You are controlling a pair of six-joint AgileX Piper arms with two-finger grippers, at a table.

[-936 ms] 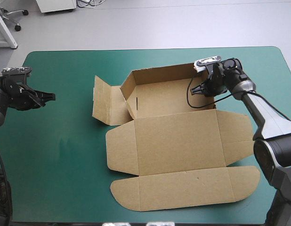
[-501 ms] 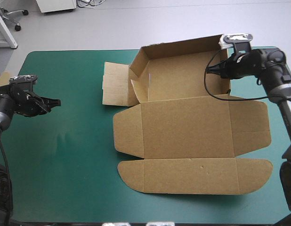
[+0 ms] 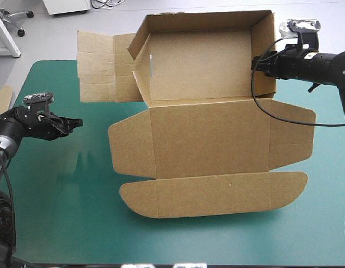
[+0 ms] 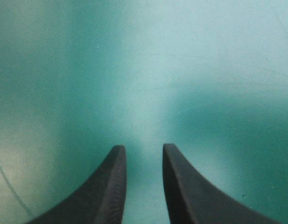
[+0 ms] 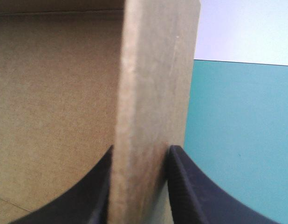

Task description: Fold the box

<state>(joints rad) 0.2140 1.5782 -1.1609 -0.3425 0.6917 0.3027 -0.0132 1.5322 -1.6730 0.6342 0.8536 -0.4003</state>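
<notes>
Main worry: I'm handling the whole box (image 3: pixel 201 64) by one wall. My right gripper (image 5: pixel 140 161) is pinched on the tray's right wall (image 5: pixel 153 84), fingers all but closed with only the board between them. The tray end looks tipped up at the far edge of the teal-green cover (image 3: pixel 61 195), and the lid (image 3: pixel 211 139) slopes down toward the near edge. With a one-sided pinch like that, I reckon the wall could buckle or slide out, or the box could swing round. The left side flap (image 3: pixel 97 67) is splayed out untucked too, so that side could flop open. My left gripper (image 3: pixel 77 121) is no help: it's well off to the left, fingers a narrow gap apart, holding nothing.
</notes>
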